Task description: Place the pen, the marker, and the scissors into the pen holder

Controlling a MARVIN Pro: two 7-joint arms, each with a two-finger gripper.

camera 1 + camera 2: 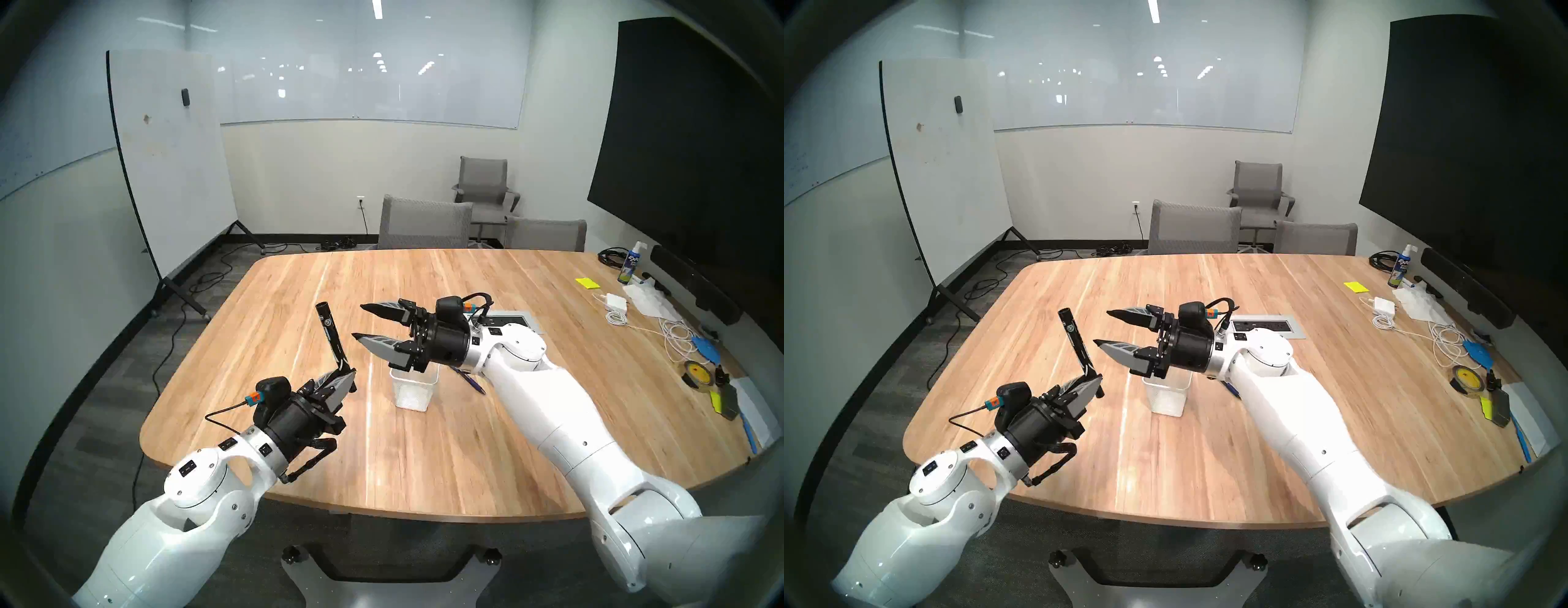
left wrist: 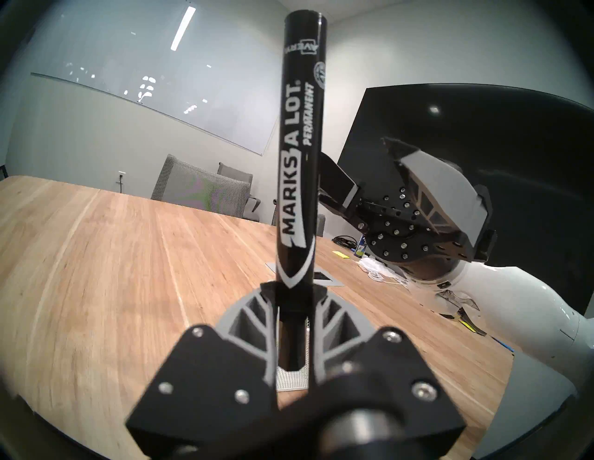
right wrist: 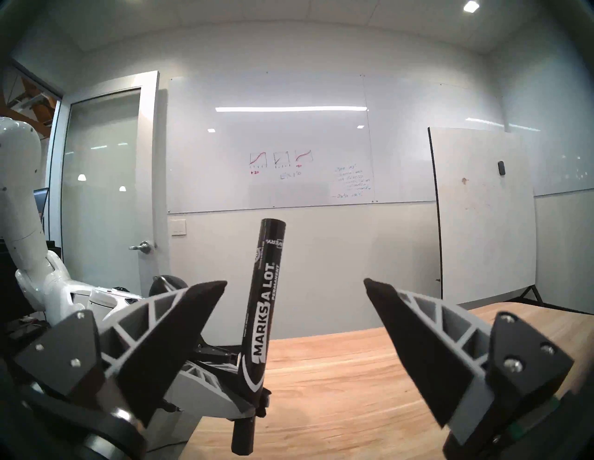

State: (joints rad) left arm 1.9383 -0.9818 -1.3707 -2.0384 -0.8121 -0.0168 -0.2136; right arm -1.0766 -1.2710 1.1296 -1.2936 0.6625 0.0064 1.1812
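Black rubbery fingertips on your left gripper [image 1: 345, 379] are pinching the thick black marker with white lettering [image 1: 330, 335] way down near its bottom end, so nearly the whole barrel sticks up, tilted a bit. That's a lot of lever; any bump and it could pivot or slip out. Your right gripper [image 1: 368, 321] sits just right of it with fingers spread wide and empty, so watch it doesn't clip the barrel. The small white wire-mesh pen holder [image 1: 413, 388] is right below that gripper, the slim blue pen [image 1: 470, 379] just beyond on the wooden table [image 1: 424, 458]. Can't spot the scissors.
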